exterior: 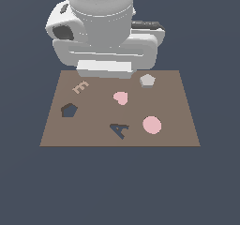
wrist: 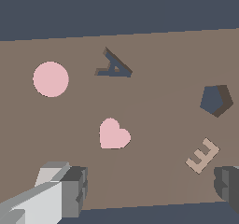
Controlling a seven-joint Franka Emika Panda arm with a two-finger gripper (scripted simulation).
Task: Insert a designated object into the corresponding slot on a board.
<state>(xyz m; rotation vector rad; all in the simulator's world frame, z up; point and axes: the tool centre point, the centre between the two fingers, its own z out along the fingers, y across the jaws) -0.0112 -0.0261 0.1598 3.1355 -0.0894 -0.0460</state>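
The board [exterior: 93,135] is a flat brown panel. On its far side, toward the exterior view's right, lies the designated object [exterior: 147,80], a small light-grey pentagon block. The slot [exterior: 69,110], a dark pentagon cutout, is at the exterior view's left and also shows in the wrist view as the slot [wrist: 214,100]. My gripper [wrist: 149,188] is open, fingers wide apart with nothing between them, over the board's far edge. A corner of the grey block [wrist: 50,170] peeks from behind one finger [wrist: 72,190]. The arm [exterior: 101,32] hides the fingers in the exterior view.
On the board there are also a pink heart [exterior: 120,98], a pink disc [exterior: 152,125], a dark letter-A cutout [exterior: 119,130] and a tan letter E [exterior: 80,86]. The arm's white body looms over the board's far edge.
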